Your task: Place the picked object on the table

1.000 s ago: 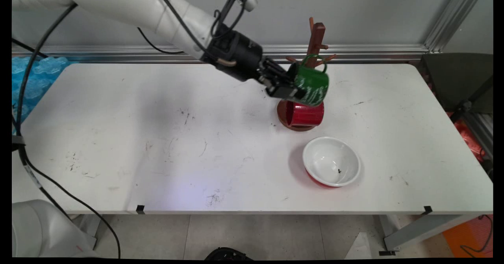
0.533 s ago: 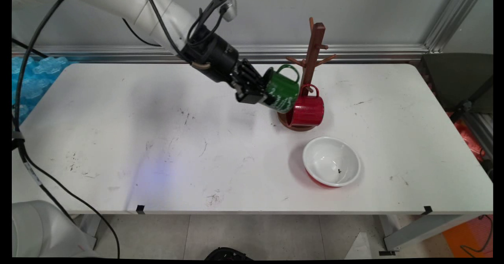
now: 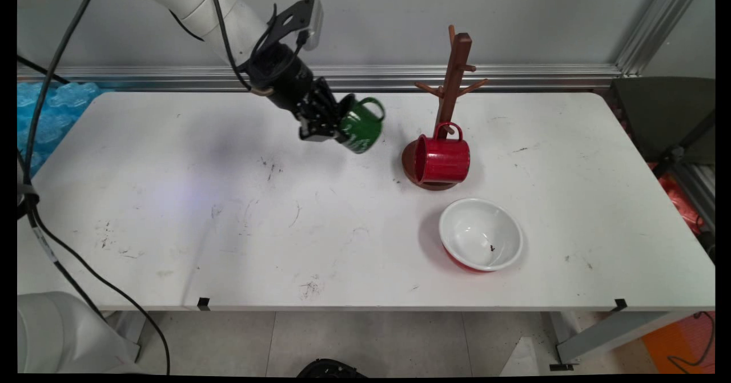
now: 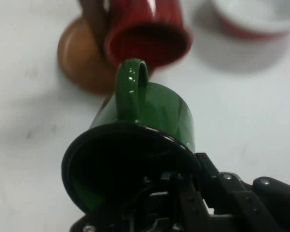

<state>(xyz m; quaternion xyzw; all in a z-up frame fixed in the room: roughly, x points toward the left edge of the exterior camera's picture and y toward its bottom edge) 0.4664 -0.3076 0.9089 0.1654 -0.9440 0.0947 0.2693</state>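
Gripper (image 3: 334, 130) clamped on the rim of a green mug (image 3: 361, 126), one finger inside the mouth and one outside the wall, as the hand view shows. The mug hangs in the air above the white table (image 3: 171, 200), tipped on its side: its mouth faces back toward the arm at the upper left, its base points down and to the right, and its handle (image 3: 372, 104) sticks up on top. Its long axis runs roughly in line with the gripper.

The mug is glossy dark green with a black rim and faint pale lettering on the side.

To its right, well apart, stands a brown wooden mug tree (image 3: 454, 80) on a round base. A red mug (image 3: 442, 158) hangs by its handle from a low peg, its mouth turned left toward the green mug. Nearer the camera, just beside the tree's base, sits a bowl (image 3: 481, 234), white inside and red outside.
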